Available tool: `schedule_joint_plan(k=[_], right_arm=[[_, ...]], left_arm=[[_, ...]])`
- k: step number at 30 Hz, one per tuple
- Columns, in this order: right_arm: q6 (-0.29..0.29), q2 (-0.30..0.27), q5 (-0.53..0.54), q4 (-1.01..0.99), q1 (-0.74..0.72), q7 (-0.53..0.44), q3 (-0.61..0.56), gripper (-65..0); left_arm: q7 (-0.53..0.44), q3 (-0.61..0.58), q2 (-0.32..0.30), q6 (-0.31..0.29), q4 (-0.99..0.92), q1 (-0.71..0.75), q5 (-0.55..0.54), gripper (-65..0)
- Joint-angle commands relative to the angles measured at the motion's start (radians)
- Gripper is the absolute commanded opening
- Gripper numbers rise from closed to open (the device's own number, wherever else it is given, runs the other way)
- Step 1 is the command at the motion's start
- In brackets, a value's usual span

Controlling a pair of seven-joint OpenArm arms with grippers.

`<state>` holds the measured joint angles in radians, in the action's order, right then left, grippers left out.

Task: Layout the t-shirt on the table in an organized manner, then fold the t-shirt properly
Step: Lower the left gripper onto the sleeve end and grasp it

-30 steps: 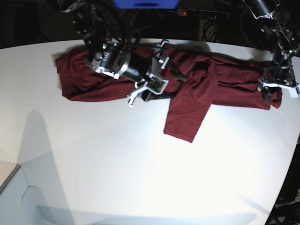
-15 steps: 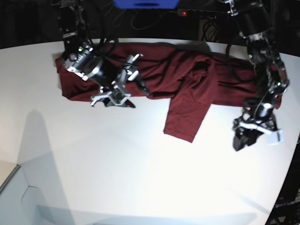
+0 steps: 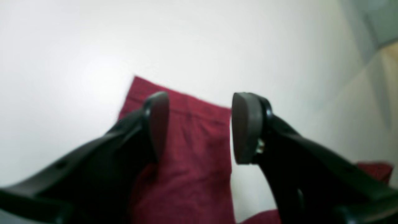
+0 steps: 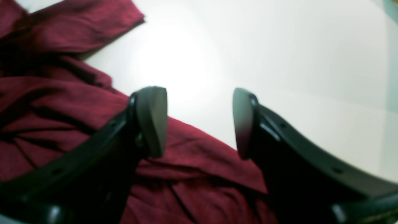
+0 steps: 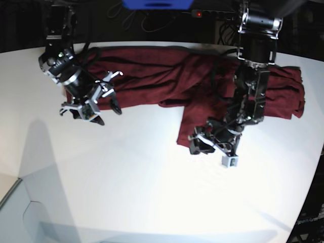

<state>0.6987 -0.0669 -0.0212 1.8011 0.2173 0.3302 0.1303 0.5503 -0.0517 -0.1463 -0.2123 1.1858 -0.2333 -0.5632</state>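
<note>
Maroon knit t-shirt (image 5: 167, 76) lies bunched across upper frame of white table (image 5: 142, 187), both grippers, left (image 5: 210, 147) and right (image 5: 88, 104), spread and empty; risk: pinching one layer only, dragging the bunch further askew.

This looks like a robotics lab or test bench rather than a home. A large, plain white worktop (image 5: 152, 192) with a curved edge fills the base view, and two black-and-silver robot arms (image 5: 71, 76) reach over it from the far side. Behind them the background is dark, with loose black cables (image 5: 136, 23), a power strip showing a lit red switch (image 5: 199, 14), and the bottom edge of a blue panel (image 5: 157, 4). A maroon t-shirt (image 5: 152, 71) lies on the worktop.
</note>
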Motion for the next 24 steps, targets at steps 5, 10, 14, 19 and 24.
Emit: schedule_joint_plan(k=[5,10,14,19,24], right_arm=[[-0.001,0.000,0.019,0.027,-0.006,-0.026,-0.005,-31.4],[-0.001,0.000,0.019,0.027,-0.006,-0.026,-0.004,-31.4],[-0.001,0.000,0.019,0.027,-0.006,-0.026,-0.004,-31.4],[-0.001,0.000,0.019,0.027,-0.006,-0.026,-0.004,-31.4],[-0.001,0.000,0.019,0.027,-0.005,-0.026,-0.004,-31.4]], left_arm=[[-0.017,-0.012,0.034,-0.008,0.021,-0.031,0.157,-33.0],[-0.017,-0.012,0.041,-0.008,0.016,-0.025,0.266,-33.0],[-0.022,-0.012,0.043,-0.008,-0.043,-0.027,0.286,-33.0],[-0.026,-0.012,0.043,-0.009,-0.139,-0.031,0.286,-33.0],[-0.023,-0.017,0.041,-0.009,-0.148,-0.033,0.286,-36.6]])
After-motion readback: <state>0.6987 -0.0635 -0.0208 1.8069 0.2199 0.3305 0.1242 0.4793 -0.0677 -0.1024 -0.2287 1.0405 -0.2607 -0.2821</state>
